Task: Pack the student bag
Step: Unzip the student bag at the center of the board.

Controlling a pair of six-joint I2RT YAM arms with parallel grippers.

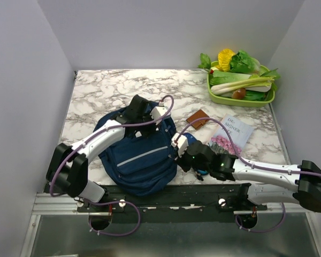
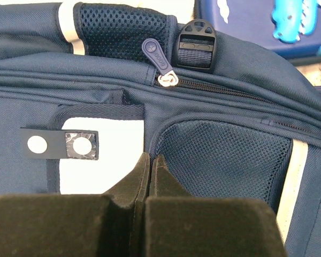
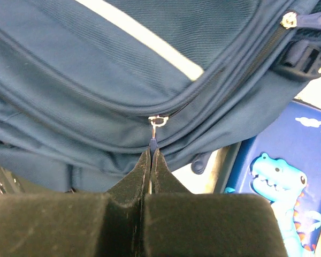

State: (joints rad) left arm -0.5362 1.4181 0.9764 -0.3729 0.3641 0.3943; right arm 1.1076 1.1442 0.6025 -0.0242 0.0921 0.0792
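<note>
- While the student bag (image 1: 142,160) lies on the surface (image 1: 96,91) by the arm bases, right jaws pinch its zipper pull (image 3: 154,142), tab mostly hidden.
- Left jaws pressed together at its top; any catch unclear.

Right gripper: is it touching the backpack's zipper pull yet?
Touching. The right wrist view shows the right gripper shut on the blue zipper pull of the backpack.

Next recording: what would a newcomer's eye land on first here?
A big navy backpack lies at the near left of the marble table, under both arms. The right jaws are shut on a zip pull at its side. A green tray of vegetables sits in the far right corner.
</note>
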